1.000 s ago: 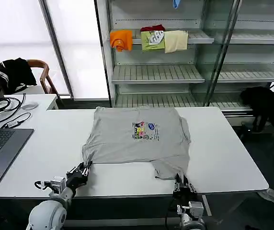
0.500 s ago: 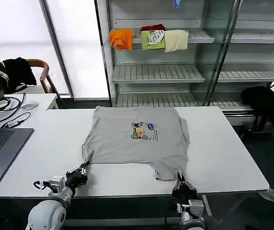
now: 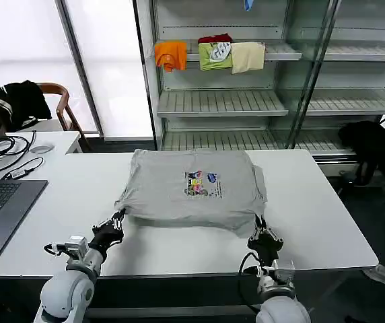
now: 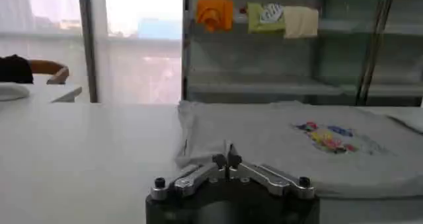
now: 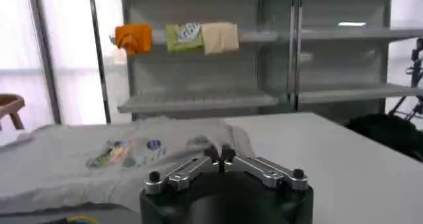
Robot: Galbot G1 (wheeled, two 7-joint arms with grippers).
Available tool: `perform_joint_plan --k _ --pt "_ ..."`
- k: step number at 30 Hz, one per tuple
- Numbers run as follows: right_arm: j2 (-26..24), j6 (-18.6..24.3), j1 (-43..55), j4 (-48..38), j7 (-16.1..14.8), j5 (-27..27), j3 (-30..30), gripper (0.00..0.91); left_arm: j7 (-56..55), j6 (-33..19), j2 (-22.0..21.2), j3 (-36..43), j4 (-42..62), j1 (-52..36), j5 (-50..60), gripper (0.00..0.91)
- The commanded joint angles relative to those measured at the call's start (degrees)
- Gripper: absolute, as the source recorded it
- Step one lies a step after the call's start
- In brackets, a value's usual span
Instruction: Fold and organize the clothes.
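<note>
Head view: the grey shirt's near hem has lifted and moved up the counter; left gripper and right gripper, jaws clenched on its corners, are starting the first fold.

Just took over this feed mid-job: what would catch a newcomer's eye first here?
The light grey shirt spread print-up in the middle of the white table, its near edge bunched. The left gripper and right gripper each pinch a near corner of it, fingers shut on the cloth. Behind, orange, green and cream folded garments sit on a shelf.
</note>
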Motion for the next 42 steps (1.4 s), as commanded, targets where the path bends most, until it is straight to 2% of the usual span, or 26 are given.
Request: perform_joint_plan --k 1,8,14,22,35,36,37,42 --pt "0.6 0.5 10.5 -6.7 -1.7 -1.3 0.9 0.000 -0.6 -1.6 0.0 0.9 7.7 -10.7 -1.8 0.010" --pt "2.1 0.8 20.6 -16.9 -3.0 -1.9 -0.1 0.000 -0.8 -2.5 0.2 2.0 16.4 -17.4 -2.0 0.010" --pt "4.1 1.3 25.5 -24.3 -3.8 -2.1 -0.5 0.000 -0.8 -3.1 0.8 2.8 23.7 -21.8 -2.9 0.010" --pt "6.4 1.5 30.1 -33.6 -4.2 -4.1 -0.6 0.000 -0.7 -3.2 0.0 3.7 30.1 -25.8 -2.4 0.010" --pt "7.6 2.0 34.7 -43.4 -4.8 -5.0 0.6 0.000 -0.5 -3.4 -0.1 5.0 36.1 -28.6 -0.2 0.020" --pt "7.7 2.0 35.1 -44.2 -4.9 -5.1 0.6 0.584 -0.5 -3.4 -0.2 5.3 36.4 -28.9 0.2 0.746" --pt "7.8 1.9 35.2 -44.5 -5.0 -5.2 0.7 0.907 -0.5 -3.4 -0.2 5.4 36.7 -29.0 0.4 0.907" --pt "8.0 -1.5 35.1 -44.6 -5.6 -5.2 0.4 0.907 -0.4 -2.5 -0.6 5.7 37.1 -29.7 1.4 0.907"
